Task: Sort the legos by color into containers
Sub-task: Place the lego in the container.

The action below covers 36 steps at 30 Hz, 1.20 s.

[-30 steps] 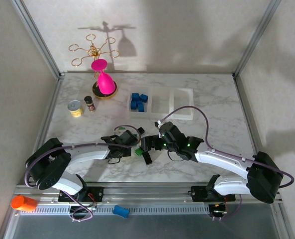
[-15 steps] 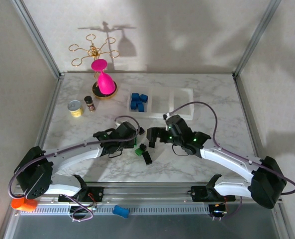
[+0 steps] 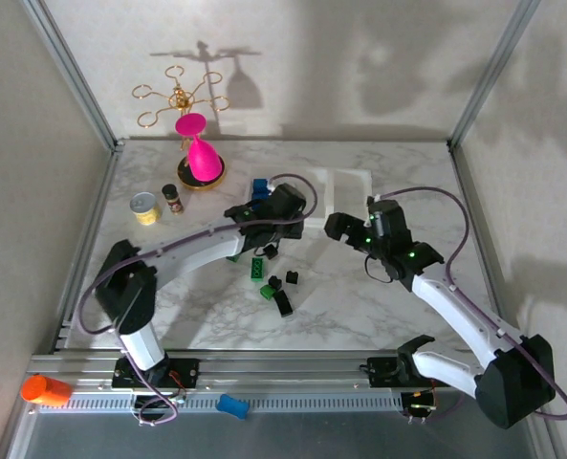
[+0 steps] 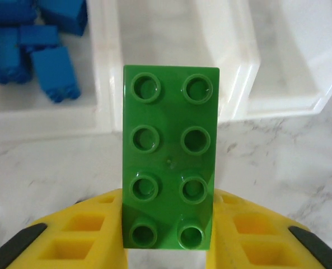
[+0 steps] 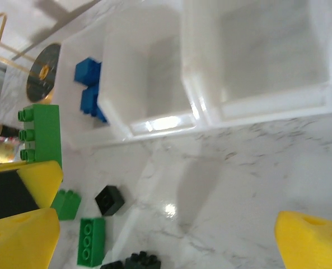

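Tray (image 4: 107, 56): three compartments, four or five blue bricks (image 4: 54, 73) at 9 o'clock. Your left gripper (image 4: 168, 235), clamping one green brick (image 4: 170, 162), has advanced there; right gripper (image 3: 338, 228) gapes.

I see glossy, smooth plastic on the green brick (image 4: 170, 157). The whitish tray (image 4: 244, 73) shines too; the marbled tabletop (image 4: 289, 168) reflects light.

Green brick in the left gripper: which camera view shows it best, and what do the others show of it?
Left wrist view: the green brick faces the camera, all eight studs clear, pinched in the left gripper. Right wrist view shows it side-on. From the top camera the arm hides it.
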Tool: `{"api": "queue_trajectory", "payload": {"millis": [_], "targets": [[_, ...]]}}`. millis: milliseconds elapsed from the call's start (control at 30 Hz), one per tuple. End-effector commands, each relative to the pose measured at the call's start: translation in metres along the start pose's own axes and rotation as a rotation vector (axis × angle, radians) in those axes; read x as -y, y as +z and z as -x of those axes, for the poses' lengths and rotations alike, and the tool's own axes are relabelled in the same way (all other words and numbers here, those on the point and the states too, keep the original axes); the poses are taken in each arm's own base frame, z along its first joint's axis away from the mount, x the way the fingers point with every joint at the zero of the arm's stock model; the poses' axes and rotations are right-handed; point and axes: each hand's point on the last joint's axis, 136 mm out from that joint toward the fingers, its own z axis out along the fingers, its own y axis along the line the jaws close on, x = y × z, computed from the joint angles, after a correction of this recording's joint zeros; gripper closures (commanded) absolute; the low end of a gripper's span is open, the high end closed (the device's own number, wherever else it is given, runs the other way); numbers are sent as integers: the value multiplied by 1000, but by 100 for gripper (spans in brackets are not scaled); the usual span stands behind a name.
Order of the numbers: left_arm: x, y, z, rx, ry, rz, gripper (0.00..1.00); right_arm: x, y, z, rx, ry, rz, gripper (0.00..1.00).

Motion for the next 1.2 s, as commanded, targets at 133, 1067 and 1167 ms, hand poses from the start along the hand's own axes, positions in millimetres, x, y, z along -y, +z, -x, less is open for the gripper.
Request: {"api": "queue_trajectory", "payload": {"millis": [133,1067,1167], "targets": [[24,46,39,54,56,72,74,17,-5,30,40,26,-14,1],[-18,152,14,-57,98,275,62,34,-8,26,41,18,-59,1],[-20,146,13,-51,96,269,57,34,-7,26,40,19,-58,1]]}}
